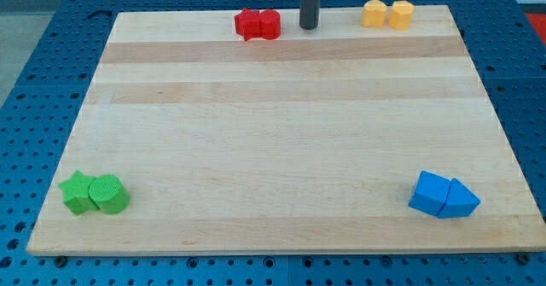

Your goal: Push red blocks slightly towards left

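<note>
Red blocks [258,24], two touching, sit at the table's [273,149] top edge, just left of the tip [308,26], a small gap between. No claw here, only a bare rod holding nothing. A short, level push toward the view's left, centred on the right-hand red block, should shift both without spinning them.
</note>
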`<move>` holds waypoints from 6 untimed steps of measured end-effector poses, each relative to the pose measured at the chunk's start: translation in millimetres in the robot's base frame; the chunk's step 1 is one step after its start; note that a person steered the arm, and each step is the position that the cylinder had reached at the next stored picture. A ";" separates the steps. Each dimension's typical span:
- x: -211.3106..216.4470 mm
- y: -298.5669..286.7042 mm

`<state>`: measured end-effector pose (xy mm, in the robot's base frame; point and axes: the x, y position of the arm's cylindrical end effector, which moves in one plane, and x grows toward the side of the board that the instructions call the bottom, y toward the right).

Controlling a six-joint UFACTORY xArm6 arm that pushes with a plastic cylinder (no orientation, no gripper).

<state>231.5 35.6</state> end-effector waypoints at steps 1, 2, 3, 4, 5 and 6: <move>0.0 -23.2; 0.0 -48.5; 0.0 -67.5; 0.0 -90.1; 0.0 -91.8; 4.4 -61.9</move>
